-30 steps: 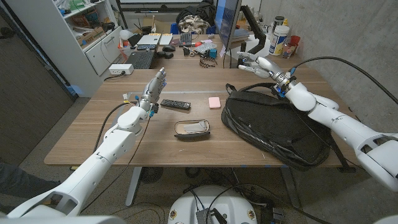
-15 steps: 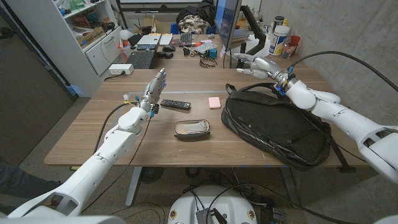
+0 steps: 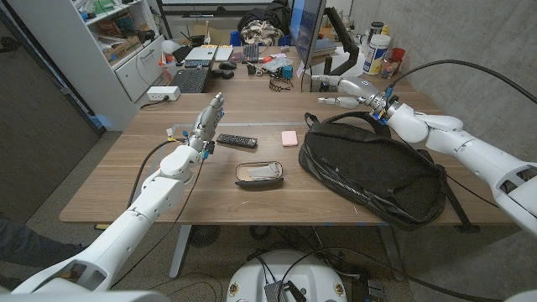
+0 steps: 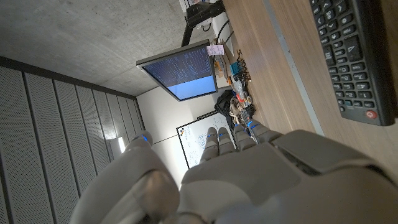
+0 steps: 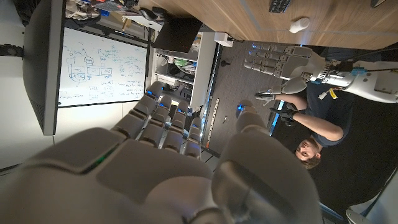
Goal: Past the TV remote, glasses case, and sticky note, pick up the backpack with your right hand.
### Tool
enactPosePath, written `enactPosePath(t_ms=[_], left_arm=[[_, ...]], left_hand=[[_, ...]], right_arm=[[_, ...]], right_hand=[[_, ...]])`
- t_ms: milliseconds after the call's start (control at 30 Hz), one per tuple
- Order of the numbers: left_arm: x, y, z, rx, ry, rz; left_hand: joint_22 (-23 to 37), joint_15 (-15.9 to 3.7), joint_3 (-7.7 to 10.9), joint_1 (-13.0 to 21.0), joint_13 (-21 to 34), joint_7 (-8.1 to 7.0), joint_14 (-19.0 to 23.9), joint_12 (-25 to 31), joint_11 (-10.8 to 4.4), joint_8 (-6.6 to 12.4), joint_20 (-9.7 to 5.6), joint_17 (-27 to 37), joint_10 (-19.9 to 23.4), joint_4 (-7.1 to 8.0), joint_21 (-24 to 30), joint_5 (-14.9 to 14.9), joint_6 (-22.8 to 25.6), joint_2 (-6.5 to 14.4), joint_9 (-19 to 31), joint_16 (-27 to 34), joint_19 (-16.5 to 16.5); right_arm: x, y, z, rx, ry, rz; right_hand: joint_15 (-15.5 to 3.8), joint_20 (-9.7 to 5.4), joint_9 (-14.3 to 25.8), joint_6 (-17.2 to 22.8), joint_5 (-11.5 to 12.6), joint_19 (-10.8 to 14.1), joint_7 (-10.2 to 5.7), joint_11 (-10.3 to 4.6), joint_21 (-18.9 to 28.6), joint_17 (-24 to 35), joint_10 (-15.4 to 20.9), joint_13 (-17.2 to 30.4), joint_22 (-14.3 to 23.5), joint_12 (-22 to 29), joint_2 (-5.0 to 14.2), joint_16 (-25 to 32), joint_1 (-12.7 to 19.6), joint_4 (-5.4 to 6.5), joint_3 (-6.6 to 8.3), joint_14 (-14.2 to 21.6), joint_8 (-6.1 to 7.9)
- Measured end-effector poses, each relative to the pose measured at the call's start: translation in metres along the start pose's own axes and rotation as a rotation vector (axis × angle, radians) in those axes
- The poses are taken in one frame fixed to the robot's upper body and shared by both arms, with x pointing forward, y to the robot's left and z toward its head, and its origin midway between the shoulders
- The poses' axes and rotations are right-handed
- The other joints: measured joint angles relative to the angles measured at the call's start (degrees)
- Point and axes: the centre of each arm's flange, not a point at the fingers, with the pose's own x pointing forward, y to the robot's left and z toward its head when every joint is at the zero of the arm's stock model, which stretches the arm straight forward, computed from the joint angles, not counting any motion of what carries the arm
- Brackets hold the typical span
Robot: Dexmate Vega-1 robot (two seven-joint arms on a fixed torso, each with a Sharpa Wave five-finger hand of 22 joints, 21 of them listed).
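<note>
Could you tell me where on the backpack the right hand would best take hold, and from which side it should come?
Probably the top handle loop at the far end of the backpack, coming from above. The bag lies flat and limp on the table, offering little else to close fingers round, while the loop arches clear of the fabric. The right hand, open, hovers just beyond that end.

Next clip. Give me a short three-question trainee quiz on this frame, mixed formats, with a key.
1. True or false: the right hand already grips the backpack.
2. Which lies nearest the left hand? A) TV remote B) sticky note C) glasses case
3. Fill in: the glasses case lies ____ (open/closed).

Key: 1 false, it hovers open past the backpack's far end; 2 A; 3 open.
</note>
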Motion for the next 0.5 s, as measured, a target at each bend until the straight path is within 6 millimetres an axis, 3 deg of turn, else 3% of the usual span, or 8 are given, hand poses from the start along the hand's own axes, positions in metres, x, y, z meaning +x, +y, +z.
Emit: enactPosePath(t_ms=[233, 500], left_arm=[[0.0005, 0.0004, 0.0, -0.001, -0.003, 0.0], [0.0007, 0.0003, 0.0004, -0.003, -0.005, 0.001]], left_hand=[[0.0, 0.0, 0.0, 0.0, 0.0, 0.0, 0.0, 0.0, 0.0, 0.0, 0.0, 0.0, 0.0, 0.0, 0.0, 0.0, 0.0, 0.0, 0.0, 0.0, 0.0], [0.3, 0.0, 0.0, 0.0, 0.0, 0.32, 0.0, 0.0, 0.0, 0.0, 0.0, 0.0, 0.0, 0.0, 0.0, 0.0, 0.3, 0.0, 0.0, 0.0, 0.0]], right_arm=[[0.0004, -0.0003, 0.0017, -0.059, -0.015, 0.038], [0.0003, -0.001, 0.0029, -0.116, -0.024, 0.079]], right_hand=[[0.02, 0.64, 0.0, -0.1, -0.3, 1.0, -0.95, -0.41, -0.7, 0.0, -0.8, 0.0, 0.0, -0.2, -0.41, -0.2, 1.0, -0.04, 0.51, 0.0, 0.0], [0.4, 2.85, 0.0, 0.2, -0.7, 1.1, -1.24, -0.89, -1.4, 0.0, -2.1, 0.0, 0.0, -0.9, -1.29, -0.6, 1.9, 0.44, 0.99, -1.1, 0.0]])
